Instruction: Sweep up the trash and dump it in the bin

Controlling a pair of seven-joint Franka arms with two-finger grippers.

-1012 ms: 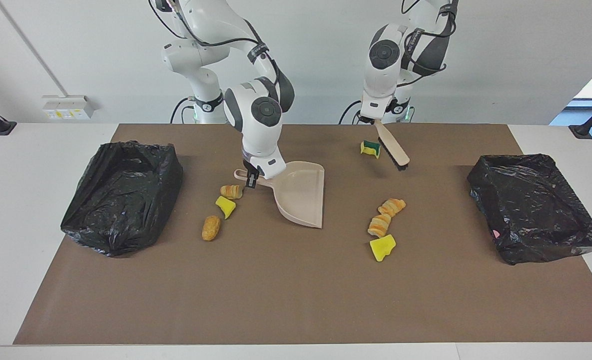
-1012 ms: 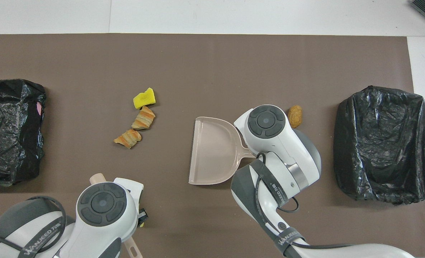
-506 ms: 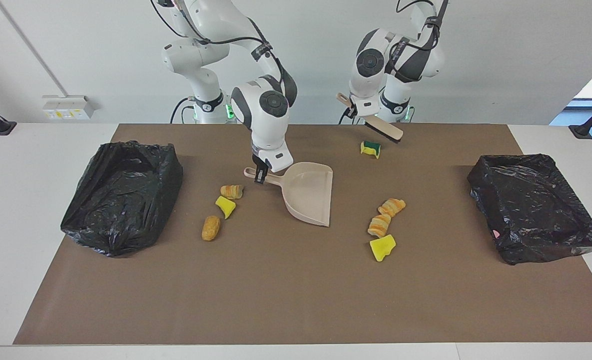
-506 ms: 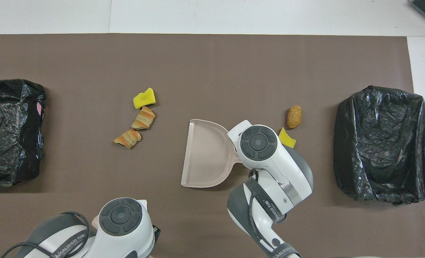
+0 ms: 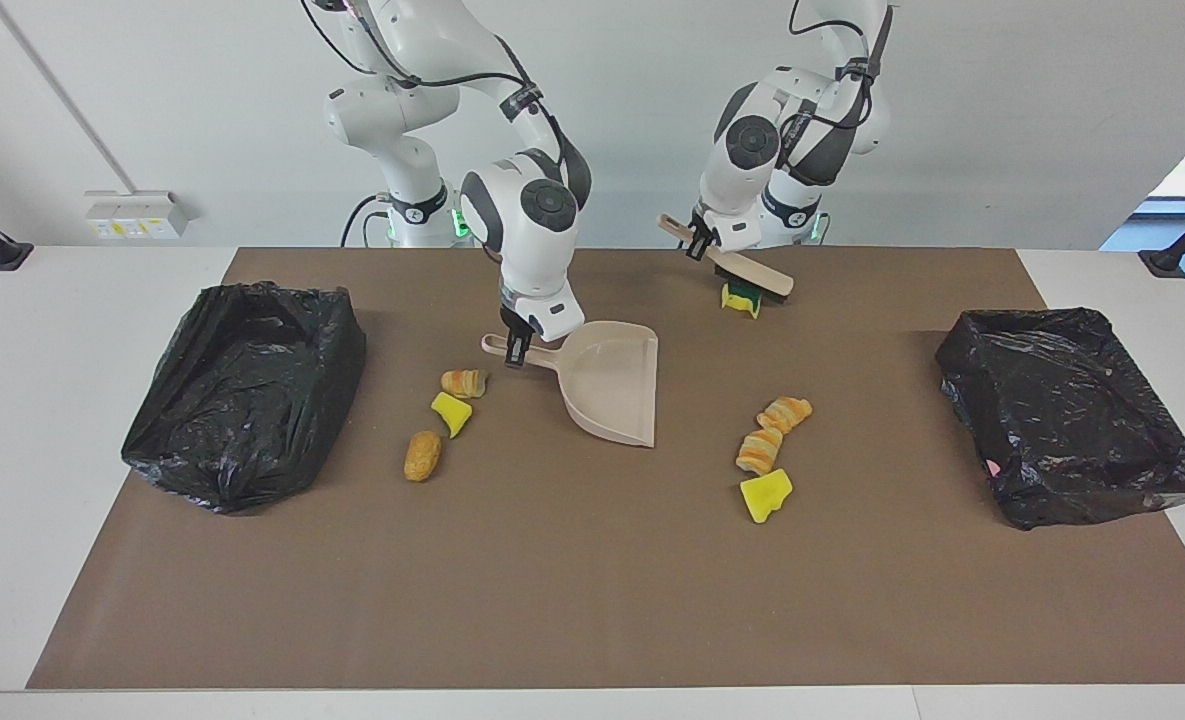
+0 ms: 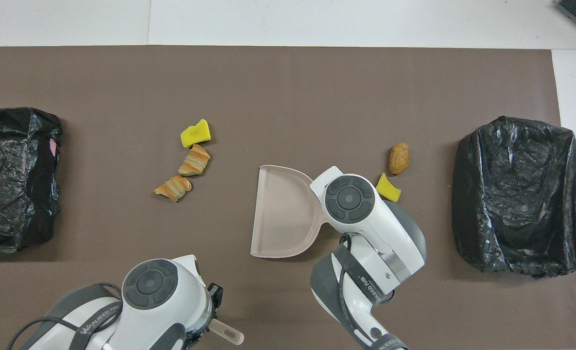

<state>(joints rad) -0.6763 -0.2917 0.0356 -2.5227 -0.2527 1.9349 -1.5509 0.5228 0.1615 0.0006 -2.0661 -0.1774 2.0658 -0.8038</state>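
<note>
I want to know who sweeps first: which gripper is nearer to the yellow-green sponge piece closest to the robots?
Left. The left gripper holds the brush right over that sponge piece. The right gripper holds the dustpan by its handle, toward the right arm's end of the table.

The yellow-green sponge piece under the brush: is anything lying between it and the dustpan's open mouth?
Nothing visible does. The left gripper holds the brush on the sponge piece nearest the robots. Only bare mat lies between it and the dustpan, held by the right gripper. The two croissant pieces sit farther from the robots, off that line.
</note>
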